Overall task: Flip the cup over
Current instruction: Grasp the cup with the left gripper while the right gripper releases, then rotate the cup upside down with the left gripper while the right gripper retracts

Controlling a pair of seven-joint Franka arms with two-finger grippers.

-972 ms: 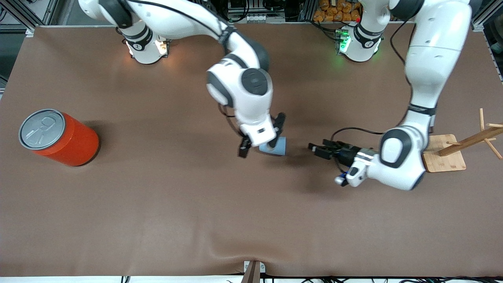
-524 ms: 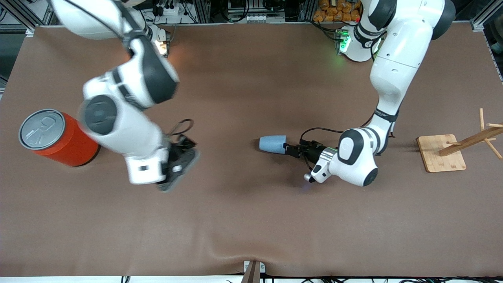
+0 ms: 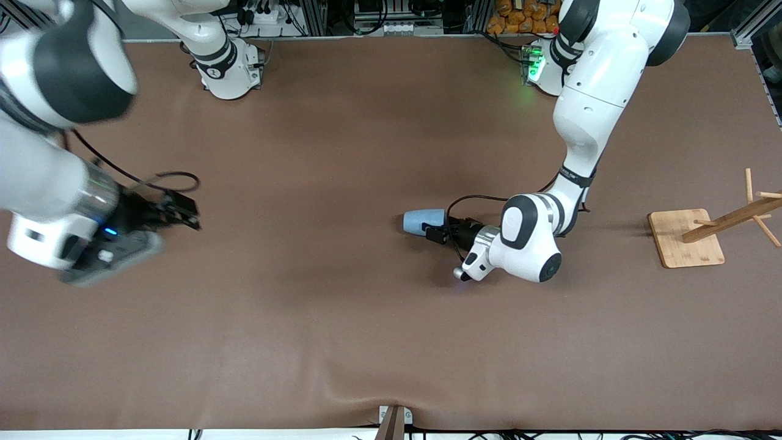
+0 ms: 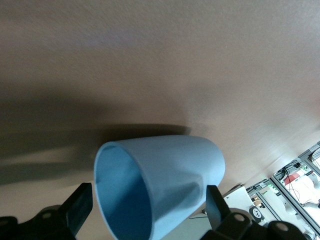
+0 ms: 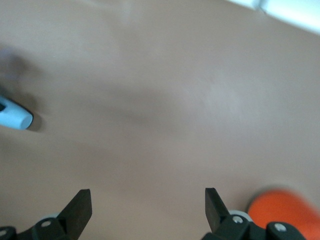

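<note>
The light-blue cup (image 3: pixel 421 220) lies on its side near the middle of the brown table, its mouth turned toward the left arm's end. My left gripper (image 3: pixel 432 230) is low at that mouth and open. In the left wrist view the cup (image 4: pixel 170 175) fills the gap, with one black finger (image 4: pixel 79 206) on each side of the rim and a little air between. My right gripper (image 3: pixel 183 212) hangs open and empty over the right arm's end of the table; it also shows in the right wrist view (image 5: pixel 147 210), with bare tabletop beneath it.
An orange can (image 5: pixel 282 212) shows close to my right gripper in the right wrist view; the right arm hides it in the front view. A wooden rack on a square base (image 3: pixel 687 238) stands at the left arm's end.
The right arm left the cup lying on its side and swung off to its own end of the table. The left gripper moved in until its open fingers flank the cup's mouth.
</note>
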